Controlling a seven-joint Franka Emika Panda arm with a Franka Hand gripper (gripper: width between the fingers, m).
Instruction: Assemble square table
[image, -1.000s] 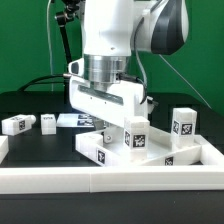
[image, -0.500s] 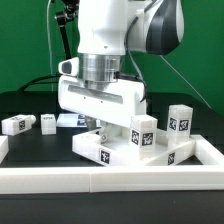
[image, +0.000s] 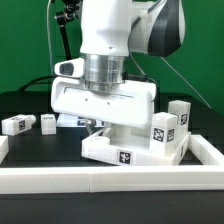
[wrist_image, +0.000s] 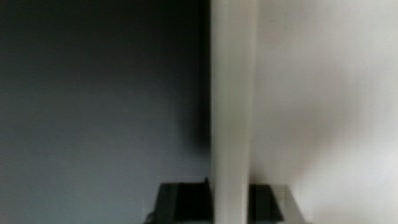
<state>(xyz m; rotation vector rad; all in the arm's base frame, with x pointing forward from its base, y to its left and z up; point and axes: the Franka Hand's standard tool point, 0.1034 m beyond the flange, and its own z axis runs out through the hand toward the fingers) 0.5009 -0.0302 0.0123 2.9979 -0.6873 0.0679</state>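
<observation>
The square table slab (image: 120, 150) is white, with a tag on its near edge, and lies low just behind the front rail. One tagged leg (image: 163, 133) stands upright on its corner at the exterior view's right. A second leg (image: 180, 112) stands just behind that one; I cannot tell whether it rests on the slab. Two more legs (image: 15, 124) (image: 47, 122) lie on the black table at the exterior view's left. My gripper (wrist_image: 222, 205) is shut on the slab's thin white edge (wrist_image: 231, 100), one black finger (wrist_image: 183, 203) on each side. In the exterior view the fingers show below the wide white hand.
A long white rail (image: 110, 180) runs along the front, with a side rail running back at the exterior view's right (image: 212, 152). The marker board (image: 70, 120) lies flat behind the hand at the left. Cables hang at the back.
The hand has turned with the slab in its grip. The slab has swung round, and the leg on it has moved toward the exterior view's right.
</observation>
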